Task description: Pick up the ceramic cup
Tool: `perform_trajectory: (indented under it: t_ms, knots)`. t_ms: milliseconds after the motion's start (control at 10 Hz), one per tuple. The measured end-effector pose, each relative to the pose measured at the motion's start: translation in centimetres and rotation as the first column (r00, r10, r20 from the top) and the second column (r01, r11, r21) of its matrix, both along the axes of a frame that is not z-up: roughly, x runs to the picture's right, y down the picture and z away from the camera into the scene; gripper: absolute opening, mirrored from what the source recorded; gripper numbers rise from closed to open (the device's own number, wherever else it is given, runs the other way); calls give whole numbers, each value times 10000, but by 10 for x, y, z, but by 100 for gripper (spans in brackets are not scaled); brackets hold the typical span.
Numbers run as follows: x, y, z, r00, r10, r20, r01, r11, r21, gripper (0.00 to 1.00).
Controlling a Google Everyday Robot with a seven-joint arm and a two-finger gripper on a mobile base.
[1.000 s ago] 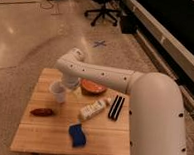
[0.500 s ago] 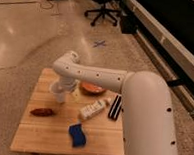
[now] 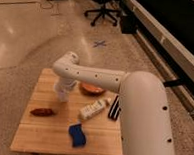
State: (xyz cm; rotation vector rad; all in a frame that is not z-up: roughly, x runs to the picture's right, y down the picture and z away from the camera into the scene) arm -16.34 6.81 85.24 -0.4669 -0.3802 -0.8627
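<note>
The ceramic cup [image 3: 62, 96] is a small white cup standing on the left middle of the wooden table [image 3: 38, 138]. Only its lower part shows. My gripper [image 3: 63, 88] hangs straight down from the white arm [image 3: 98, 77] and sits right over the cup, covering its rim. I cannot tell whether the gripper touches the cup.
An orange-brown bowl [image 3: 92, 88] stands just right of the cup. A white labelled bottle [image 3: 93, 110] lies beside a black object [image 3: 114, 108]. A blue sponge [image 3: 77, 135] and a reddish-brown item [image 3: 42, 111] lie nearer the front. An office chair [image 3: 102, 10] stands far behind.
The arm has swung a little left and the gripper has come down over the cup, which showed more fully beside it before.
</note>
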Motion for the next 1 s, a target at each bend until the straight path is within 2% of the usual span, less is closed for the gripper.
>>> perform_trajectory:
  t_ms: [200, 600, 900, 1000]
  knots:
    - [2, -12, -12, 9995, 274, 137, -279, 9990, 353, 14]
    - [24, -41, -54, 9978, 611, 262, -637, 9914, 1143, 14]
    - [35, -55, -78, 9984, 530, 219, -557, 9872, 1492, 14]
    - [35, -54, -78, 9984, 515, 214, -541, 9875, 1479, 14]
